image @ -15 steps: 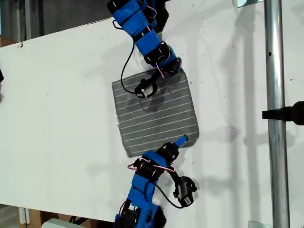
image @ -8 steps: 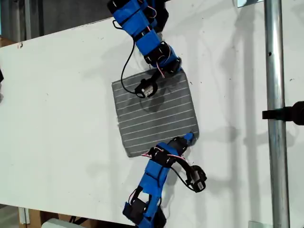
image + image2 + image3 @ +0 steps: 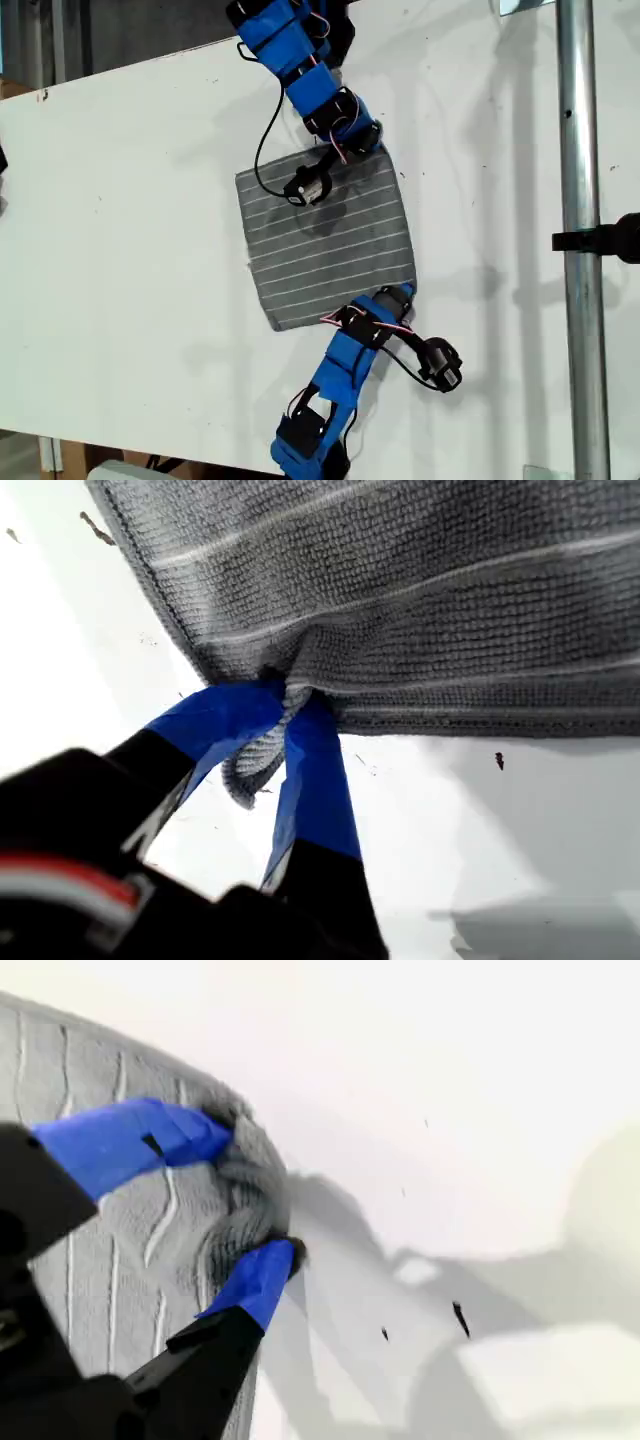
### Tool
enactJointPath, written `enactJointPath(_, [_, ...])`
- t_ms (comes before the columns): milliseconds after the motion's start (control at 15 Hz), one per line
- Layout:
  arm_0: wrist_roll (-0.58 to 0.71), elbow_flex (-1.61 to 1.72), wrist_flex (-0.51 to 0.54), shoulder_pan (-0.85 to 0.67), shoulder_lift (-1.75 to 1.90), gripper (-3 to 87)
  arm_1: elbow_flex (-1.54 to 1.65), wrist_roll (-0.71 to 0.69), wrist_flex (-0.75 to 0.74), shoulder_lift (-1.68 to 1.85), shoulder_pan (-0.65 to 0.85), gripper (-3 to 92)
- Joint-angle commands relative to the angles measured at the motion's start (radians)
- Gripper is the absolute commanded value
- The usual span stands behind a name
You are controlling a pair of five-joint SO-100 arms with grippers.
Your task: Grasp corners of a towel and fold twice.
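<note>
The towel, dark grey with thin white stripes, lies flat on the white table. My first gripper belongs to the arm coming from the exterior view's bottom. It is shut on the towel's lower right corner as the exterior view shows it. In the first wrist view its blue fingers pinch a small bunch of cloth, with the towel stretching away beyond. My second gripper, on the arm from the exterior view's top, is shut on the upper right corner. Its fingers squeeze crumpled towel.
A vertical metal pole with a black clamp stands at the exterior view's right. The table's far edge runs along the exterior view's top left. Cables loop from both arms above the cloth.
The first arm has swung toward the exterior view's right, its wrist camera moving right and down, and its jaws have settled on the towel's lower right corner. The second arm has not moved.
</note>
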Motion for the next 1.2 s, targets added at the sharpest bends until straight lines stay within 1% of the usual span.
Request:
enactJointPath(0, [0.000,-0.002,0.103,-0.032,0.055,-2.9,-0.015,0.011,-0.008,0.035,-0.003,-0.1])
enactJointPath(133, [0.005,0.000,0.173,-0.034,0.153,-2.9,-0.026,0.006,-0.009,0.038,0.000,-0.1])
enactJointPath(267, [0.037,0.003,0.212,-0.026,0.264,-2.9,-0.086,-0.009,-0.015,0.080,-0.006,-0.1])
enactJointPath(400, [0.080,0.011,0.218,-0.005,0.365,-2.9,-0.212,-0.044,-0.031,0.071,-0.052,-0.1])
enactJointPath(533, [0.118,0.012,0.210,0.035,0.431,-2.9,-0.443,-0.077,-0.029,-0.049,-0.141,-0.1])
enactJointPath(600, [0.124,0.020,0.210,0.057,0.451,-2.9,-0.614,-0.107,0.002,-0.169,-0.179,-0.1])
enactJointPath(667, [0.120,0.026,0.215,0.072,0.466,-2.9,-0.839,-0.138,0.126,-0.311,-0.202,-0.1])
enactJointPath(733, [0.087,0.046,0.235,0.066,0.482,-2.9,-0.983,-0.133,0.267,-0.390,-0.189,-0.1])
enactJointPath(800, [0.038,0.081,0.270,0.035,0.512,-2.9,-0.966,-0.120,0.296,-0.350,-0.146,-0.1])
enactJointPath(867, [0.015,0.163,0.276,-0.014,0.578,-3.0,-0.902,-0.112,0.336,-0.270,-0.086,-0.1])
enactJointPath(933, [0.009,0.264,0.276,-0.078,0.663,-3.0,-0.853,-0.112,0.425,-0.204,-0.014,-0.1])
enactJointPath(1000, [0.032,0.364,0.268,-0.158,0.753,-3.0,-0.804,-0.115,0.515,-0.143,0.074,-0.1])
enactJointPath(1067, [0.092,0.456,0.250,-0.252,0.830,-3.0,-0.741,-0.141,0.558,-0.071,0.170,-0.1])
enactJointPath(1133, [0.166,0.534,0.216,-0.350,0.894,-3.0,-0.666,-0.190,0.565,0.020,0.276,-0.1])
